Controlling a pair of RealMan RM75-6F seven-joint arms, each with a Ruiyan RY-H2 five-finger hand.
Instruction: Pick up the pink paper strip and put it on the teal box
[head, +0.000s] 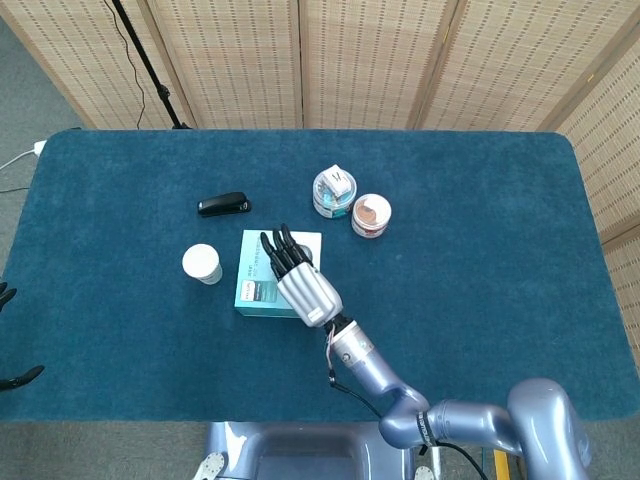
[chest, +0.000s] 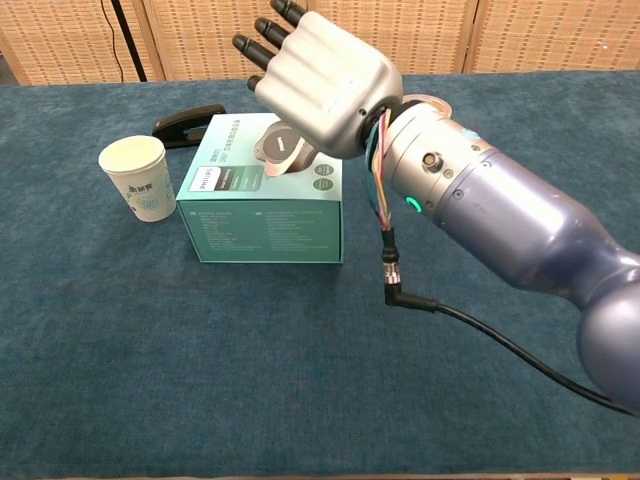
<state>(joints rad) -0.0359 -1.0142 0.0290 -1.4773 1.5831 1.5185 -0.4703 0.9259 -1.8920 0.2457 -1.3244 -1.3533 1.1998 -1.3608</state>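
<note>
A teal box (chest: 262, 190) sits near the middle of a dark blue carpeted tabletop (head: 480, 300), its printed top face up. The pink paper strip cannot be made out for certain in either view; the right hand covers part of the box top, so where the strip lies cannot be told.

The right hand (chest: 322, 80) hovers above the far right part of the box top, back of the hand toward the chest camera, palm facing down and away. Its dark fingers (chest: 262, 34) are stretched out and slightly spread, pointing toward the far side of the tabletop. Whether anything is pinched beneath the palm cannot be told. The silver-blue forearm runs back toward the robot's right, with a black cable running from the wrist back along the arm.

The left hand (head: 8, 296) shows only as dark fingertips at the left edge of the head view; its state cannot be told.

Just left of the box stands a white paper cup (chest: 138, 176). Behind the box lies a black stapler (head: 223, 204). Farther back and to the right are two round containers, one clear with teal contents and one with a brownish top (head: 371, 214), just beside each other. Woven folding screens (head: 370, 60) stand behind the tabletop.
</note>
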